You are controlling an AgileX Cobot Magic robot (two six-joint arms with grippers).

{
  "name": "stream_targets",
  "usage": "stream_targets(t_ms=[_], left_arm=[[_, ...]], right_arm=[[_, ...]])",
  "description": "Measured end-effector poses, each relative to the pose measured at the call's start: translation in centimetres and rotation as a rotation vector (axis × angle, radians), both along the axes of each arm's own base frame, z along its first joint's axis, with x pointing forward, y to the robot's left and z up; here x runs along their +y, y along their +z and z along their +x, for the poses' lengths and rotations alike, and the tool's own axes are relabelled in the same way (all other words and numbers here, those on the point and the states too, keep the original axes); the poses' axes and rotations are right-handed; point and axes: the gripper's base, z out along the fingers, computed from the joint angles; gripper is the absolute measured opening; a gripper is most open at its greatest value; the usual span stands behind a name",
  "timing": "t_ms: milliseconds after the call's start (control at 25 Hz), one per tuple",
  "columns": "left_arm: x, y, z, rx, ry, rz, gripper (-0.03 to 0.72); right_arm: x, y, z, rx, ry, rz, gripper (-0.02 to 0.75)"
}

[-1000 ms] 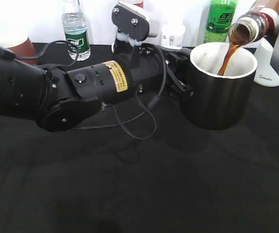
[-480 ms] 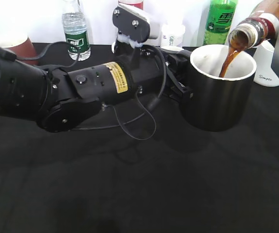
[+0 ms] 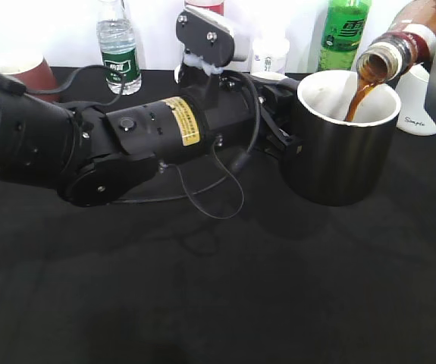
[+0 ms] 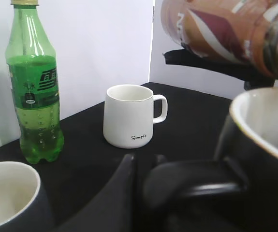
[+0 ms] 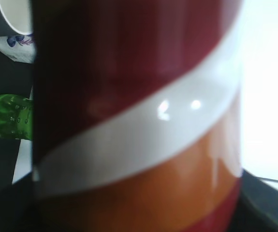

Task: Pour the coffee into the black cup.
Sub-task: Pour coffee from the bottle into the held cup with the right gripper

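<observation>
Slanted exterior view of the black cup [image 3: 346, 136]; left wrist beside it; right wrist against the bottle [image 5: 134, 116].

A staged robot test bench, not a home: black cloth table [image 3: 218, 303], blank white backdrop [image 4: 95, 43], drink bottles and mugs lined along the frame's top (like props).
</observation>
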Motion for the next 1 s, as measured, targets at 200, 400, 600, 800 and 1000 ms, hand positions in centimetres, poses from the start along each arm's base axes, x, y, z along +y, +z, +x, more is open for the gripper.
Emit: stream_targets(t_ms=[200,400,600,800,1000], left_arm=[[0.0,0.0,0.0,0.0,0.0,0.0,0.061],[0.0,-0.1,0.02,0.003,0.002,0.006,0.061],[0.01,-0.11,0.02,0.004,0.002,0.007,0.061],[0.01,-0.12,0.02,0.005,0.002,0.008,0.061],[0.0,-0.12,0.02,0.004,0.002,0.007,0.061]], right_arm=[[0.01,0.01,0.0,-0.007,0.002,-0.009,0.532],[0.01,0.02,0.0,-0.025,0.006,-0.039,0.532],[0.01,0.02,-0.01,-0.031,0.007,-0.048,0.532],[-0.26,0.35,0.18,0.003,-0.041,0.082,0.532],[0.26,0.28,-0.14,0.169,-0.001,0.33,0.532]])
